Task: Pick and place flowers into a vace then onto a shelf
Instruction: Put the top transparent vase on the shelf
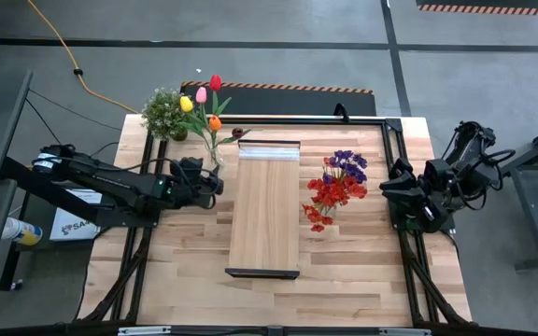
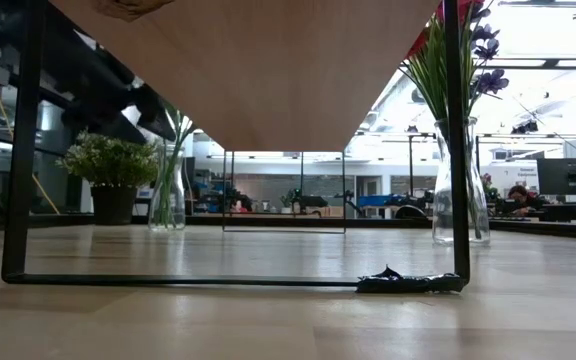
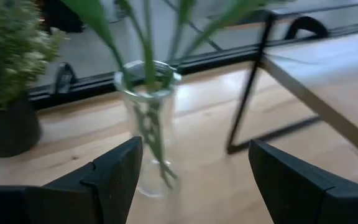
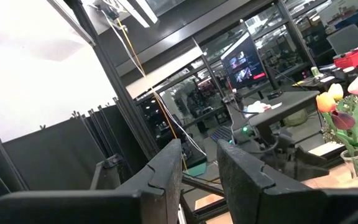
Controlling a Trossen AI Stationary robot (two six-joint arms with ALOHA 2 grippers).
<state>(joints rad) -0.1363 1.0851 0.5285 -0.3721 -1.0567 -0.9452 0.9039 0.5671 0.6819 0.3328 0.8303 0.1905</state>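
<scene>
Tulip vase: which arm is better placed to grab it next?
Left. Its open tool already faces the tulip vase, close by at the shelf's left edge. The right tool sits at the table's far right edge.

in the low view the shelf (image 2: 258, 70) hides the tulip blooms and both arms.

Open-plan office-lab — desks, monitors (image 2: 569, 175), glass partitions (image 2: 283, 190) beyond the wooden table (image 2: 268, 320).

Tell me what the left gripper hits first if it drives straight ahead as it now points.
Likely the glass vase holding the tulips: it stands just beyond the open left gripper, nearer one finger than centered, so depth is uncertain.
</scene>
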